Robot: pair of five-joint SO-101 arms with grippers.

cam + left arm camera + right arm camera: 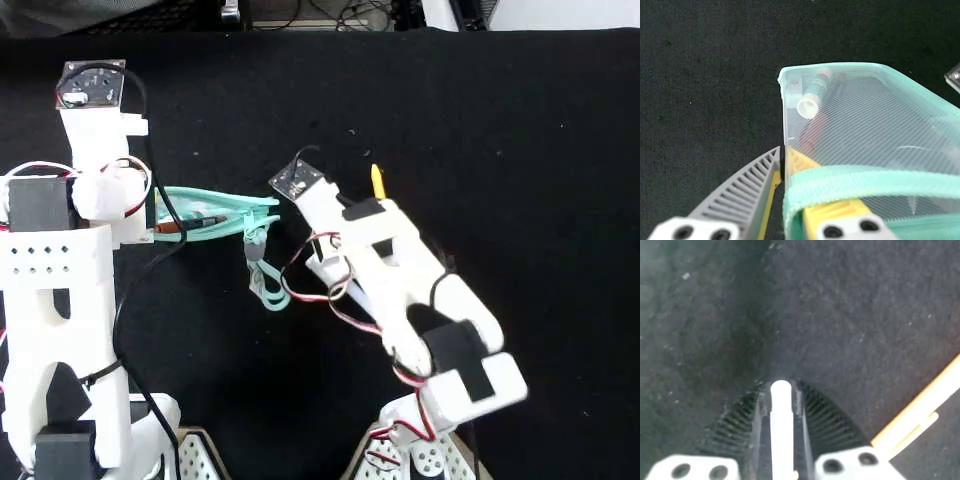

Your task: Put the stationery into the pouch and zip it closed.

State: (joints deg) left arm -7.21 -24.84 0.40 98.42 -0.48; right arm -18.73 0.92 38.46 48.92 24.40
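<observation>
Mostly open desk (520, 140) beyond & right of arms; left tool (786, 159) clenched on pouch (865, 125) end edge. Its long axis runs sideways toward right tool (781, 390), which grips white stick (781, 425); orange pen (920, 410) near.

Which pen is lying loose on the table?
The orange pen: the white pen is clamped in the right gripper, the red pen lies inside the pouch.

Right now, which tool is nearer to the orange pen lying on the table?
Right. The right tool, gripping a white stick, sits just beside the orange pen. The left tool is farther off, clamped on the end of the pouch.
</observation>
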